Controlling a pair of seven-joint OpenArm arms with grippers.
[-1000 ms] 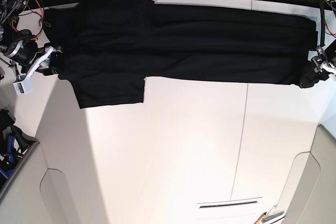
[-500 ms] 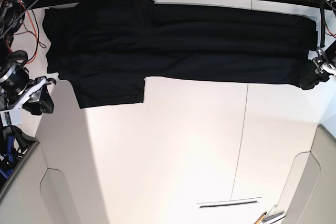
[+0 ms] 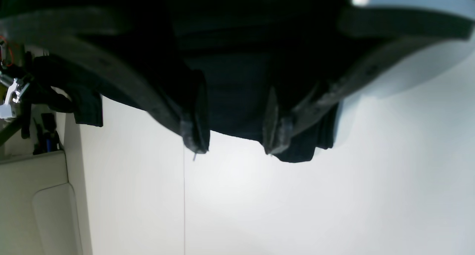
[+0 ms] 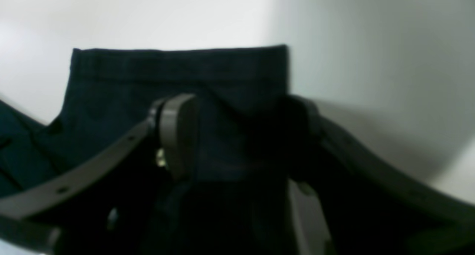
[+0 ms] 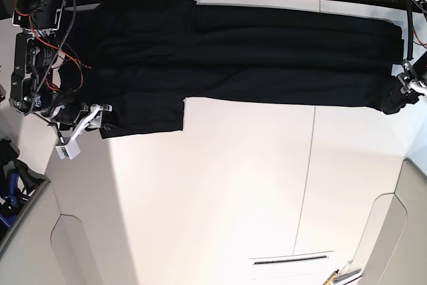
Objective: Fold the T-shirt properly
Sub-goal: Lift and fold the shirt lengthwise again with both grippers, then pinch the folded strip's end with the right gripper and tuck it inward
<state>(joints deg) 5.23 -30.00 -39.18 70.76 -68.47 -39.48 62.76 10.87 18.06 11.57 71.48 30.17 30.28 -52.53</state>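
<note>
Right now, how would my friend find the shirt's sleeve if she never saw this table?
Find the white table, then the long black T-shirt stretched along its far edge. The sleeve is the only flap sticking out toward the bare tabletop, at the end where the right end effector hovers.

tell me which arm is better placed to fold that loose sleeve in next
Right. Its pincer is at the sleeve that sticks out from the T-shirt, open over the cloth in its wrist view. The left pincer is at the far end, at the hem.
</note>
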